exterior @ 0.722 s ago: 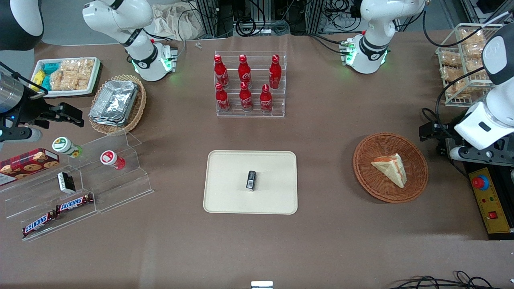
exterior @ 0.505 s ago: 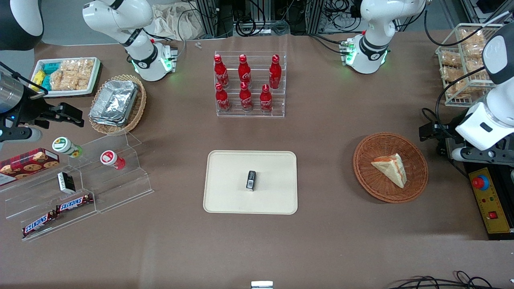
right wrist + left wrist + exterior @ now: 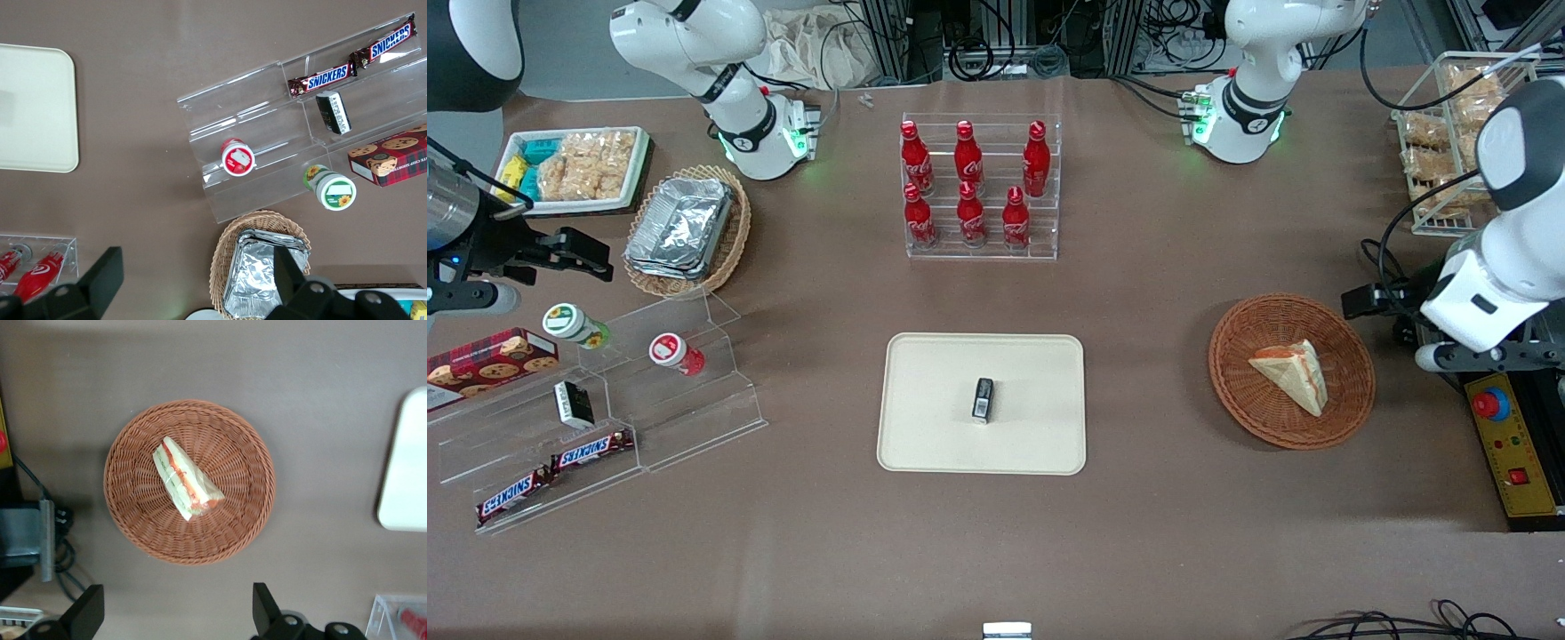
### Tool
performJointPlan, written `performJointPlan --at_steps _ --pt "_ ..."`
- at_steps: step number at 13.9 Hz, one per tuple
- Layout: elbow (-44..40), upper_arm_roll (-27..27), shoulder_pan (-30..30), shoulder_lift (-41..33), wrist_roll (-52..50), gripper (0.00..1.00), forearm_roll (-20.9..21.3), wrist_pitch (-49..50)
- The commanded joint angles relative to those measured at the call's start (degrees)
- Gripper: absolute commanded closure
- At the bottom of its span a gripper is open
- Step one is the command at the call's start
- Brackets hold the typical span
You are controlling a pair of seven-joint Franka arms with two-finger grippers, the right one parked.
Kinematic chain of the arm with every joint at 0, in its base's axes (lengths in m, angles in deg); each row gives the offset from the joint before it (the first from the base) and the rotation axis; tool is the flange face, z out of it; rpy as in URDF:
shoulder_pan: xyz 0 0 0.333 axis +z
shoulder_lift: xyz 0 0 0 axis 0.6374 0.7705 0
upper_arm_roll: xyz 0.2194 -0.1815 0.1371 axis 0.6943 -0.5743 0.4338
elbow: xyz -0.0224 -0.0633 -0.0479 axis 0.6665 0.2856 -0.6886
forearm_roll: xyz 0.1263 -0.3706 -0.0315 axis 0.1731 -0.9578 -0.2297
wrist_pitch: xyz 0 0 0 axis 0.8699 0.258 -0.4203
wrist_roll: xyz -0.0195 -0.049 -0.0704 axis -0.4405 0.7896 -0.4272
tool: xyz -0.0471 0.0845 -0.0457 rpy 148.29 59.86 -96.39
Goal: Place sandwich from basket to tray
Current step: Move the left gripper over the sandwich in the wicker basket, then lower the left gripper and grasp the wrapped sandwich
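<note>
Brown covering is laid over the tabletop [image 3: 1138, 533], on which the cream tray [image 3: 925, 444] is positioned well apart from the wicker basket [image 3: 1232, 400]; the sandwich [image 3: 1291, 375] lies in the basket, not yet grasped. The hand [image 3: 175, 617] is held above the basket's edge, fingers spread wide and empty, judged ready for descent. "SNICKERS" is legible on two bars [image 3: 591, 450] in the clear rack [image 3: 694, 418] toward the parked arm's end.

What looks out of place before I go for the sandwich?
A small dark packet already lies mid-tray. The sandwich sits flat in the basket; the gripper hovers beside the basket, jaws open.
</note>
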Motion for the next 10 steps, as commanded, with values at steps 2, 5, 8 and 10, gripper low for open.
performJointPlan --at_steps 2,5,8,10 --pt "12.3 0.24 0.1 -0.39 -22.19 0.0 1.16 -15.13" --pt "20.04 1.73 0.1 0.74 -32.75 0.0 1.16 -24.04" --pt "25.58 3.94 0.1 1.97 -35.85 0.0 2.66 -31.33" --pt "26.04 4.02 0.1 4.16 -41.11 0.0 2.75 -33.89"
